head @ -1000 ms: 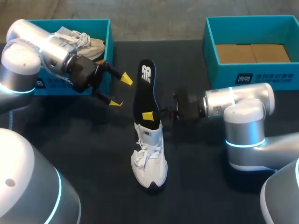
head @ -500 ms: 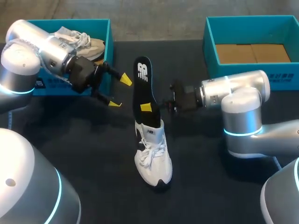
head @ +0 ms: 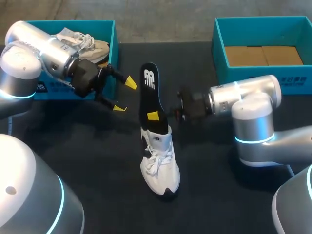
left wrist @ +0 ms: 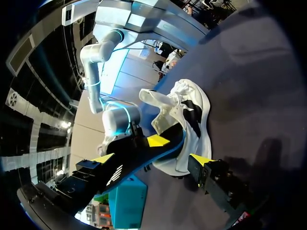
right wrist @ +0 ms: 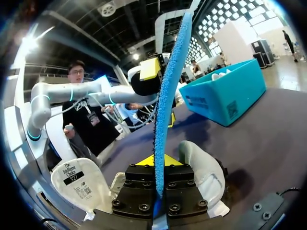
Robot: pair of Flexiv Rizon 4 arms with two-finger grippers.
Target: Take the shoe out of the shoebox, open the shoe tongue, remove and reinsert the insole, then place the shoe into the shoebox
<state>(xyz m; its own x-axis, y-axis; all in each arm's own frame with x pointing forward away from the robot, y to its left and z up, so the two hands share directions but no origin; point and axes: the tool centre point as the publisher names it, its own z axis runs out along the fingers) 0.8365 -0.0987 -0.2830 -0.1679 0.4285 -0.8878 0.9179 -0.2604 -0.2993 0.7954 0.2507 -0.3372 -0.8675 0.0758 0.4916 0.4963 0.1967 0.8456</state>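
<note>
right end effector (head: 157,116): pinching the insole (head: 148,92) low on its length, one yellow tip on the black top face. In the right wrist view the insole (right wrist: 168,96) runs edge-on up from between the fingers, blue underside showing.
insole: standing near upright, lower end at the sneaker (head: 159,163) opening, logo end up.
sneaker: white, on the black counter (head: 97,161) between the two arms, toe toward the camera. Tongue (right wrist: 80,184) pulled out, seen in the right wrist view.
left end effector (head: 125,95): spread, holding nothing, just beside the insole on the left shoebox (head: 113,53) side, not touching it.
left shoebox: teal, at the far left of the counter, second shoe (head: 85,43) inside.
right shoebox (head: 263,73): teal, far right, only the brown cardboard floor showing.
</note>
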